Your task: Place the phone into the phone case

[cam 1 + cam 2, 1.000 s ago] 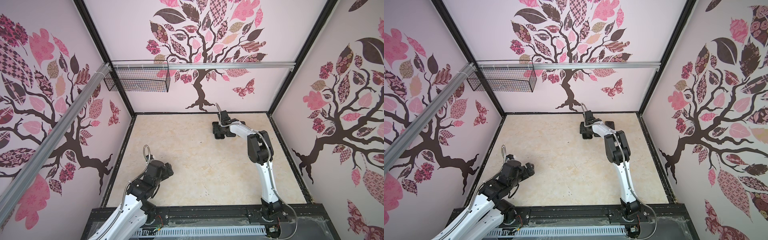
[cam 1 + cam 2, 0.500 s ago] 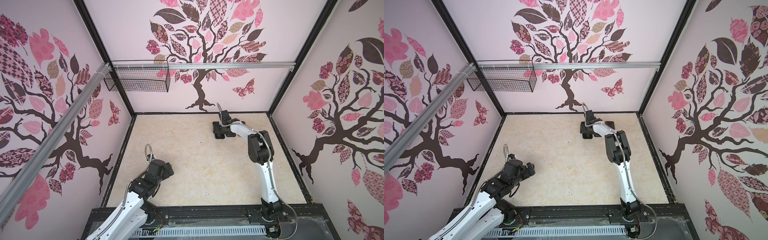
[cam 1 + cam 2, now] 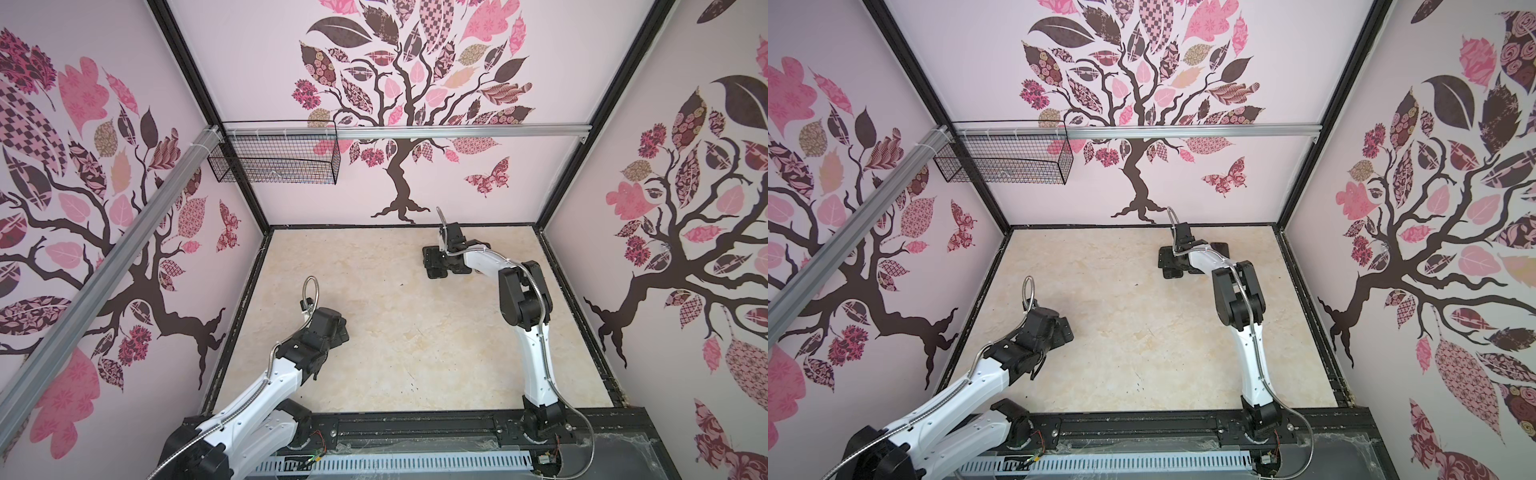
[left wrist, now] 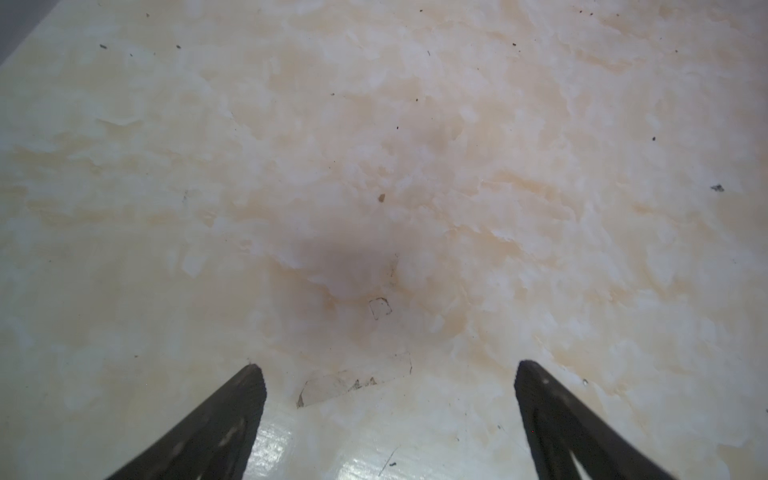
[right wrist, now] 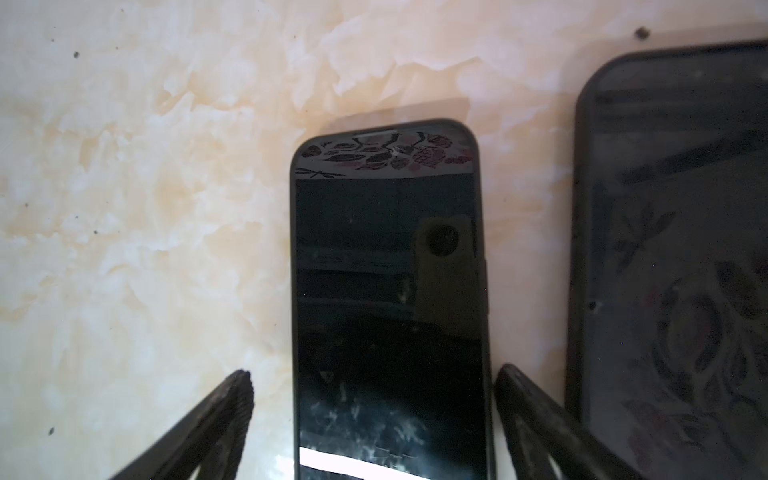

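Right wrist view, entry one: phone [image 5: 386, 291]. It lay flat and screen up on the table [image 5: 145, 208], toward the back wall and right of middle, between the fingers [image 5: 237, 399] of the right gripper [image 5: 374, 380]. Those fingers stood spread to either side, and neither was clearly touching it. I judged it a thin, stiff slab and fairly light, its glass face slick and liable to crack. It seemed best taken by the long edges near mid-length, never on the screen.

Entry two: a second phone, just beside the first, screen up as far as I could tell. I judged it likewise thin and stiff.

Entry three: left gripper [image 4: 384, 365], fingers spread, nothing between them, over bare table.

Surface: pale marbled sheet, glossy and speckled. I expected the phone to slide on it.

Room: pink walls [image 3: 540, 178] with tree decals, and a wire basket [image 3: 274, 162] on a rail, well apart from the work.
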Action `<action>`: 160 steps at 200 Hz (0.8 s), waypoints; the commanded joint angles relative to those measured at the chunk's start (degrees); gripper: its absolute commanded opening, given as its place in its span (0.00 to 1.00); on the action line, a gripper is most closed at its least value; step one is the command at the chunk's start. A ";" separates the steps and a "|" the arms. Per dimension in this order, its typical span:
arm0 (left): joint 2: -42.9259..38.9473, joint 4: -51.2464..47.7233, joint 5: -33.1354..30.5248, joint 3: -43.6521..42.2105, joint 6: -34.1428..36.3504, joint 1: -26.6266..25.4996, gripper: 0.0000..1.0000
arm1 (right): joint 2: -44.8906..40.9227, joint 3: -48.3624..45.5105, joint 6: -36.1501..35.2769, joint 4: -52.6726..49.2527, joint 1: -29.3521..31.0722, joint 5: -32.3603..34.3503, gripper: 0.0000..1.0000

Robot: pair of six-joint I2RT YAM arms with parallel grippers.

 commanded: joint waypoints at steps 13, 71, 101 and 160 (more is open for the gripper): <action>6.21 5.21 -3.51 6.65 3.68 4.56 0.97 | -11.27 -4.42 -2.40 4.21 -1.25 -2.26 1.00; 12.65 15.10 -3.97 7.10 15.03 15.88 0.97 | -35.85 -32.81 -5.50 20.13 -4.78 3.90 1.00; 13.70 25.19 -0.52 5.77 20.04 18.33 0.97 | -45.82 -45.20 -9.24 24.66 -7.25 8.66 1.00; 19.58 47.87 -3.66 0.11 32.40 18.59 0.97 | -56.98 -71.35 -12.85 48.23 -14.04 16.19 1.00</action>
